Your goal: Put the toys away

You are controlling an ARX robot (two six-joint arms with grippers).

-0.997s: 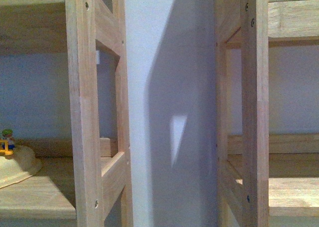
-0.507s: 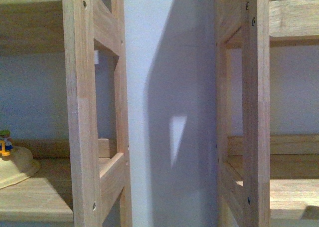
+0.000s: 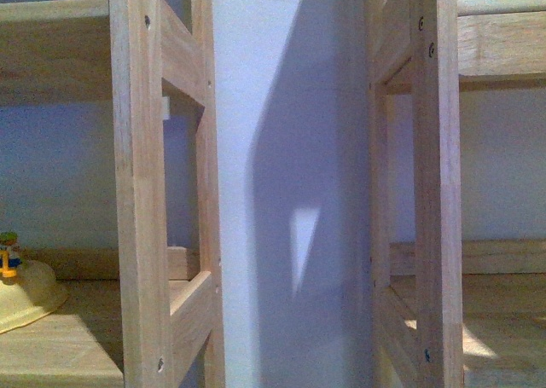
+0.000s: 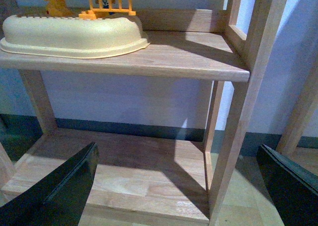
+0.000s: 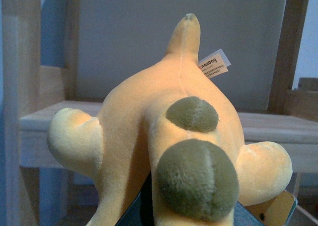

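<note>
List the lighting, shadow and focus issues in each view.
Front view: grainy, bluish; a broad shadow crosses the wall, broken by a bright triangle of light. Left wrist view: sharp; the upper shelf shades the lower shelf. Right wrist view: plush toy close, evenly lit, shelving behind soft.

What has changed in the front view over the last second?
The left shelf unit, the right shelf unit and the cream tub sit slightly lower in the front view, so the camera seems to have risen or tilted up. Nothing shifted on the shelves. No arm shows there, so no grasp or release can be seen.
</note>
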